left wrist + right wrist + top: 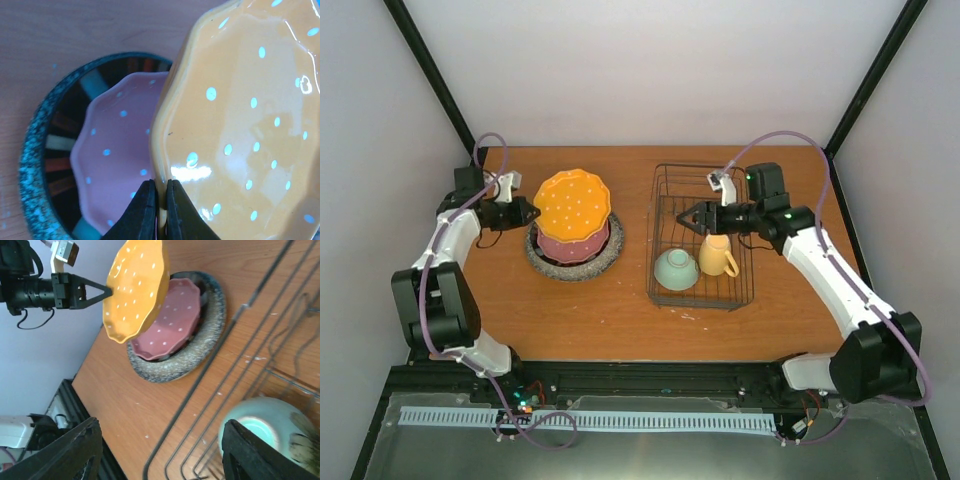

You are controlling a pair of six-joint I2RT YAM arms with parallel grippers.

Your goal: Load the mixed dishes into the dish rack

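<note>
The left gripper [527, 212] is clamped shut on the left rim of the orange dotted plate [572, 202], its fingers [146, 207] pinching the scalloped edge from both faces. The plate hangs tilted above the stack on the left half of the table [620, 322], right of the gripper. Beneath it lie a pink dotted plate [117, 150], then a dark striped plate [59, 150], then the grey speckled plate [548, 268] at the bottom. The dish rack [653, 240] stands well apart to the right, with the pale green bowl [676, 269] and yellow mug [717, 256] side by side in its near end. The right gripper [688, 218] hovers over the rack just beyond the mug, its fingers spread wide and holding nothing.
</note>
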